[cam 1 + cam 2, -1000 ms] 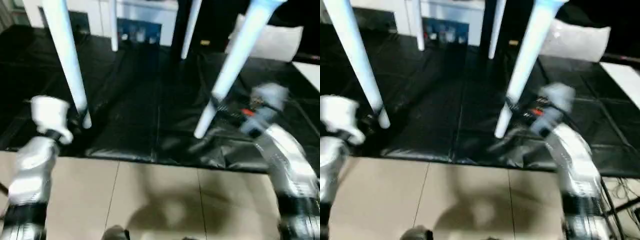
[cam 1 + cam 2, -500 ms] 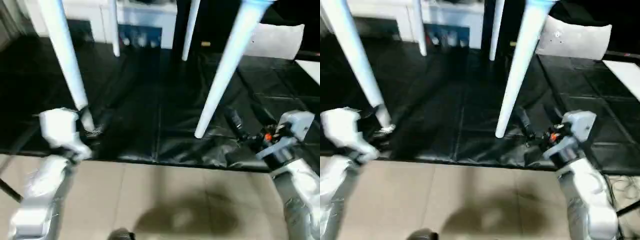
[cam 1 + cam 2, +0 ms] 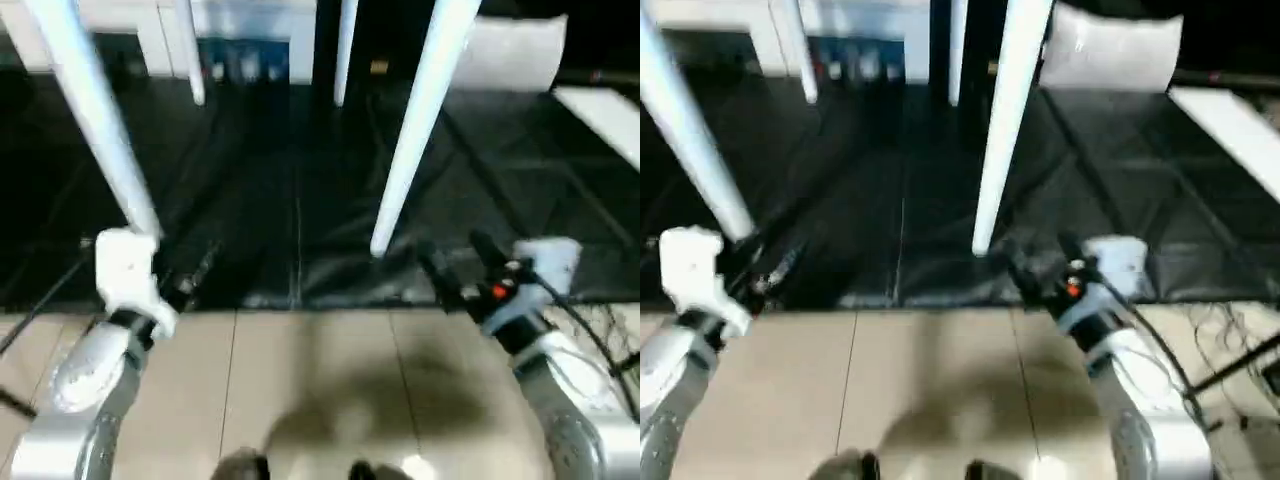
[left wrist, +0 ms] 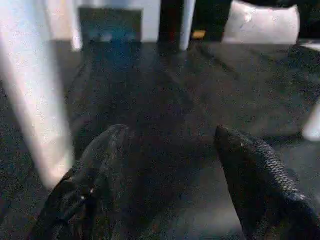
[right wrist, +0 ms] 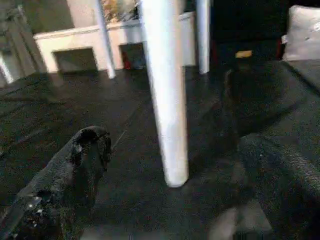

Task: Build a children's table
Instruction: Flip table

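Note:
The children's table stands on its four white tapered legs on the black-covered work table (image 3: 300, 200); its tabletop is out of view above. The near left leg (image 3: 100, 130) and near right leg (image 3: 415, 120) come down in front, and two far legs (image 3: 343, 50) stand behind. My left gripper (image 4: 170, 150) is open at the work table's near edge, just beside the near left leg (image 4: 30, 100) and apart from it. My right gripper (image 3: 460, 262) is open too, a short way in front of the near right leg (image 5: 167, 100), which rises beyond the gap between its fingers (image 5: 80, 165).
A white cushion-like bag (image 3: 515, 50) lies at the back right and a white board (image 3: 600, 110) at the far right. White cabinets (image 5: 75, 45) stand behind. Tiled floor (image 3: 320, 380) runs below the work table's near edge, with cables (image 3: 1230, 370) at the right.
Both grippers have drawn back from the near legs toward the work table's front edge; the right one, at its leg a second ago, is now apart from it. The camera has tilted down.

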Available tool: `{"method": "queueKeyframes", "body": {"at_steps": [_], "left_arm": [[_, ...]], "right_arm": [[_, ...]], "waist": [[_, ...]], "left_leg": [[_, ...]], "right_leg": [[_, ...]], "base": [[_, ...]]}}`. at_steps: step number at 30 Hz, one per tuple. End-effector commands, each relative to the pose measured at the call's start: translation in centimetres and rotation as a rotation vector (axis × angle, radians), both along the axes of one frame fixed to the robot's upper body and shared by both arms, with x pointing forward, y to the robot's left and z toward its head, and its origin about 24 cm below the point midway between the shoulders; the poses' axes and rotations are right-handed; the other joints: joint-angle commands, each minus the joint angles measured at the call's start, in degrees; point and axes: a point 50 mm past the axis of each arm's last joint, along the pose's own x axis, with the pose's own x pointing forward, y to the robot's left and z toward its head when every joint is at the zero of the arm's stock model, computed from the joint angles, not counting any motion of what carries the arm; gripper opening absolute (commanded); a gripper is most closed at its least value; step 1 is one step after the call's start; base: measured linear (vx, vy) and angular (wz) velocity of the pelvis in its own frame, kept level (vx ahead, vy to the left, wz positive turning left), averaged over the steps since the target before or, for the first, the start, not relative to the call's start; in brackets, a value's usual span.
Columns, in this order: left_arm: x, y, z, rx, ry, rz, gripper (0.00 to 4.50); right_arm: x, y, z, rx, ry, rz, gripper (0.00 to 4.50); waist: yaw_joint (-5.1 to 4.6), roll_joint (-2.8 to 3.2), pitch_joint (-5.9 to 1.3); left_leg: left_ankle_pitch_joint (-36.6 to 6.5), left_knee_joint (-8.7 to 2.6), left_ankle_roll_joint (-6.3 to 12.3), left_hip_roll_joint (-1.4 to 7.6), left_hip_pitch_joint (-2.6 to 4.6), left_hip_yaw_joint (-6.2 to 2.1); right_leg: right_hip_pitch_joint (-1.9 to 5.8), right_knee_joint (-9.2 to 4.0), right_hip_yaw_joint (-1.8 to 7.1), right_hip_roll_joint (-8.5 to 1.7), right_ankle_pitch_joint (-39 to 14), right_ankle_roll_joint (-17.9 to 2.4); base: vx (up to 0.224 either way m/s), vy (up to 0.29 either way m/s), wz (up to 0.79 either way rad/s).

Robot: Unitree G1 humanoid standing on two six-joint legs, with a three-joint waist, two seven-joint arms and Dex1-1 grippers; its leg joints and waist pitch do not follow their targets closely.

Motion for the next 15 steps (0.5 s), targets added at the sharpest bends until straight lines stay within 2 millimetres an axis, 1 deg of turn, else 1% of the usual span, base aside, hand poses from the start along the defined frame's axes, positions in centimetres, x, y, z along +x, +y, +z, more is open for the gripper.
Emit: {"method": "queueKeyframes", "body": {"at_steps": [1,2,3,4,5,6,7,8,9,10,11,12,13,14,15], "left_arm": [[0.0,-0.1,0.7,-0.008,-0.033,-0.044,3.25],[0.2,-0.2,0.3,0.005,-0.022,-0.093,3.36],[0.1,-0.2,0.3,0.008,-0.021,-0.097,3.36],[-0.3,-0.1,-0.2,0.022,-0.009,-0.158,3.45],[-0.2,-0.2,-0.4,0.012,-0.002,-0.191,3.45],[-0.2,-0.3,-0.7,0.003,0.001,-0.233,3.45],[-0.3,-0.6,-0.9,-0.013,0.017,-0.275,3.45],[-0.4,-0.8,-1.2,-0.023,0.030,-0.303,3.73],[-0.7,-1.2,-2.1,0.004,0.078,-0.353,3.73],[-0.7,-1.3,-2.3,0.006,0.085,-0.359,3.81],[-1.1,-1.6,-3.3,0.001,0.139,-0.380,3.82],[-1.1,-1.6,-3.3,0.001,0.139,-0.380,3.90],[-1.2,-1.6,-4.5,0.005,0.176,-0.370,4.04],[-1.2,-1.6,-5.3,-0.001,0.209,-0.361,4.04],[-1.1,-1.5,-5.8,-0.004,0.229,-0.355,4.17]], "right_arm": [[-0.3,0.8,-0.2,0.009,-0.005,0.078,4.50],[-0.5,0.9,-0.8,0.017,0.003,0.109,4.50],[-0.6,1.0,-0.9,0.021,0.005,0.111,4.50],[-1.2,1.5,-1.4,0.082,0.025,0.147,4.50],[-1.5,1.7,-1.7,0.098,0.026,0.182,4.50],[-1.7,1.8,-2.1,0.089,0.040,0.214,4.50],[-2.0,1.7,-2.5,0.094,0.053,0.256,4.50],[-2.2,1.7,-2.7,0.096,0.063,0.284,4.50],[-2.6,1.4,-3.4,0.078,0.085,0.317,4.50],[-2.6,1.3,-3.5,0.075,0.088,0.322,4.50],[-3.2,1.0,-4.3,0.049,0.119,0.357,4.50],[-3.2,1.0,-4.3,0.049,0.119,0.357,4.50],[-3.4,0.9,-5.1,0.036,0.142,0.379,4.50],[-3.4,1.0,-5.7,0.029,0.169,0.395,4.50],[-3.4,1.1,-6.0,0.025,0.187,0.403,4.50]], "waist": [[2.27,1.73,-0.67],[9.17,2.45,0.07],[11.81,1.56,-1.73],[5.96,-6.35,-4.24],[6.33,-2.18,-1.27],[10.55,-0.19,1.26],[11.35,-0.16,1.32],[11.70,0.27,2.25],[11.98,2.51,1.25],[11.41,3.02,1.22],[10.87,3.95,-0.48],[10.73,4.68,-1.28],[9.44,5.19,-2.90],[8.67,4.75,-2.66],[7.62,4.32,-2.58]], "left_leg": [[-58.9,-14.40,-5.90,5.66,-4.01,-1.96],[-68.1,-16.45,-15.13,0.19,-7.71,8.51],[-54.9,-13.65,-16.52,0.91,-10.09,11.33],[-23.1,15.24,-14.47,4.07,6.46,3.35],[-13.7,12.20,-5.41,-0.06,3.19,-1.40],[-9.8,11.68,-2.49,-1.20,-1.20,-5.00],[-10.1,11.00,-3.25,-1.47,0.67,-5.95],[-14.5,9.02,-4.68,-0.83,7.24,-6.41],[-27.1,2.56,-7.03,2.07,9.47,-7.46],[-35.6,-1.36,-7.93,3.53,8.94,-7.86],[-38.8,-5.88,-7.25,4.88,8.08,-9.24],[-36.0,-6.50,-5.76,4.55,8.30,-8.98],[-15.8,-5.91,0.69,2.81,8.66,-8.06],[-15.7,-6.10,1.26,2.65,8.30,-7.37],[-16.0,-6.71,1.18,2.63,7.74,-7.24]], "right_leg": [[6.69,15.97,-0.85,1.38,-35.6,0.9],[7.49,19.10,-4.17,4.62,-31.8,-2.8],[11.49,20.68,1.81,2.21,-46.5,-2.6],[-5.92,5.93,8.54,-9.05,-81.8,4.2],[-2.81,-3.26,12.58,-11.29,-78.8,1.3],[3.52,-2.23,15.48,-8.19,-66.9,-7.4],[4.90,-1.17,15.13,-6.39,-61.7,-10.3],[2.37,-1.33,12.85,-5.41,-57.3,-10.9],[2.59,1.44,10.57,-3.26,-45.8,-11.4],[3.13,3.12,10.03,-2.02,-40.6,-10.9],[6.07,5.93,8.93,-1.53,-23.3,-8.8],[6.51,5.94,8.27,-1.52,-16.4,-7.8],[7.80,3.98,6.79,-2.09,-1.0,-4.4],[7.55,3.04,6.89,-2.27,-1.4,-3.7],[7.93,2.30,7.61,-3.29,-0.1,-3.4]], "base": [[0.037,0.070,-0.09],[0.045,0.020,0.22],[0.045,0.020,0.22],[0.037,-0.187,0.30],[0.162,-0.169,0.29],[0.162,-0.169,0.29],[-0.013,0.060,0.35],[-0.128,0.109,0.46],[-0.128,0.109,0.46],[-0.096,0.118,0.24],[-0.027,0.145,-0.02],[-0.027,0.145,-0.02],[-0.008,0.142,-0.08],[-0.004,0.115,-0.09],[-0.004,0.115,-0.09]]}}
